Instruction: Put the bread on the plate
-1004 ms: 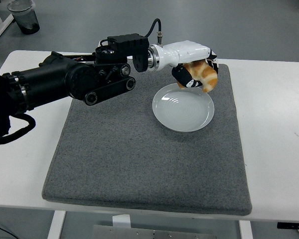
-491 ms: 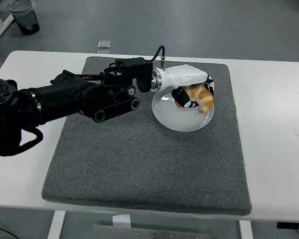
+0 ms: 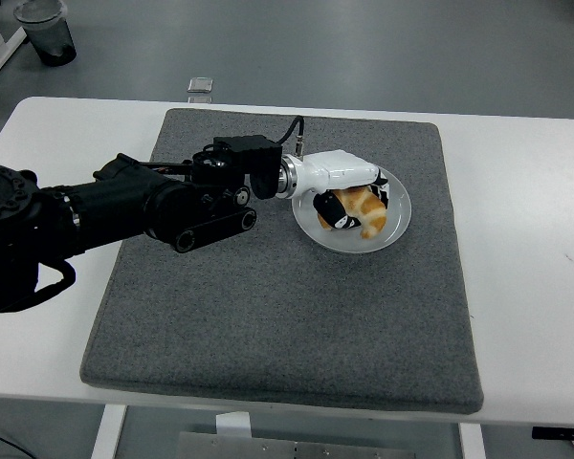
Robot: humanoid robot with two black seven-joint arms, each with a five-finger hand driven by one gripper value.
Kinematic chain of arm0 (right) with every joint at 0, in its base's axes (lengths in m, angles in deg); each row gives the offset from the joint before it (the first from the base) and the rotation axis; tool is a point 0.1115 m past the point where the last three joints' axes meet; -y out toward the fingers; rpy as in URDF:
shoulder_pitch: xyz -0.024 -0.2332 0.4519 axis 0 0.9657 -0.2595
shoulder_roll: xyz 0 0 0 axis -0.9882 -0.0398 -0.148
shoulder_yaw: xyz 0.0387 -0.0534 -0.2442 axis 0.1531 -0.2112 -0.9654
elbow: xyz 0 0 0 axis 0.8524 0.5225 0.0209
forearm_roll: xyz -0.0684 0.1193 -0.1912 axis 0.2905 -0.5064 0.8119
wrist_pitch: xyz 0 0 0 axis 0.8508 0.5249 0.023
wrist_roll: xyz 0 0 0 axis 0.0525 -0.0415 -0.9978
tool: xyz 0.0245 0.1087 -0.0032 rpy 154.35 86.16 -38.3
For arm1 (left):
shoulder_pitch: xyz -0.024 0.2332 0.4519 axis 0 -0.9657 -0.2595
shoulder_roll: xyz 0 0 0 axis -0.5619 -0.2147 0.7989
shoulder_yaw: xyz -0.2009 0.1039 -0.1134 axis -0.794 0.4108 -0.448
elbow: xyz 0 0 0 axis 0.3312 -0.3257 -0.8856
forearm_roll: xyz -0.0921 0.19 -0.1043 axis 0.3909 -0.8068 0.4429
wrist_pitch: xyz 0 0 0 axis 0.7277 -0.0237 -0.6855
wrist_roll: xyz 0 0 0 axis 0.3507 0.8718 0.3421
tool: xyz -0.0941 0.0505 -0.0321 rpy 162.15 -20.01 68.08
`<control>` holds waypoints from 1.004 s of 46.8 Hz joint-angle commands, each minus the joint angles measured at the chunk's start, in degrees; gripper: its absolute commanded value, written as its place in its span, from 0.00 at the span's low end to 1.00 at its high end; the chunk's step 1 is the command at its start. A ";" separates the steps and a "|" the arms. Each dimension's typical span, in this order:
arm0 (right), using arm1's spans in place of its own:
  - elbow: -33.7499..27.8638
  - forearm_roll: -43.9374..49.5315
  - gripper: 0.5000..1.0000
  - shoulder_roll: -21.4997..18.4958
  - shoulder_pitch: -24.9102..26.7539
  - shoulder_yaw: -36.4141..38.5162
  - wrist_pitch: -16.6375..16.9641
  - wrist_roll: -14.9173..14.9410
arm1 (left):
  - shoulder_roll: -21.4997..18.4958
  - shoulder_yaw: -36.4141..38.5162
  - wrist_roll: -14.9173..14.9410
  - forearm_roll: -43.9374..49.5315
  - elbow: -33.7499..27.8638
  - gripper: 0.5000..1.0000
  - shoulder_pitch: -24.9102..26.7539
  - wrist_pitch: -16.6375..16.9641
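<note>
Since a second ago you have brought the left arm back and down: the hand that held the bread above the plate's far rim now sits low over the plate itself, and the bread has come down with it. Look first at the white rectangular counter [image 3: 526, 239], which carries everything and runs across the whole picture, its near edge at the bottom. On it lies the large grey felt-like square mat [image 3: 268, 316], covering most of the middle of the counter. Your black left arm [image 3: 124, 206] comes in from the left edge and reaches across the mat's far half, ending in a white-shelled wrist. The round white ceramic plate [image 3: 399, 225] rests on the mat toward its far right part, and only its right and near rim show clear of the hand. Your left hand [image 3: 349, 196], white on its back with black fingers [image 3: 327, 212], lies over the plate's middle; those fingers are curled around the golden-brown piece of bread [image 3: 366, 208], holding it. The bread is inside the plate's rim, low over its surface, though you cannot tell whether it is touching the plate. Beyond the counter on the grey floor, a dark round bin [image 3: 46, 31] stands at the upper left, and a small pale square object [image 3: 200, 86] lies just past the counter's far edge.
</note>
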 commanded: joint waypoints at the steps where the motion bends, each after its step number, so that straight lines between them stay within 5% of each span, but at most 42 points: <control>1: 0.00 0.00 0.86 0.00 0.00 0.00 0.00 0.00 | -0.02 0.20 0.07 0.01 0.08 0.00 -0.06 0.00; 47: 0.00 0.00 0.86 0.00 0.00 0.00 0.00 0.00 | -0.02 2.83 0.07 0.18 2.01 0.00 -0.41 0.00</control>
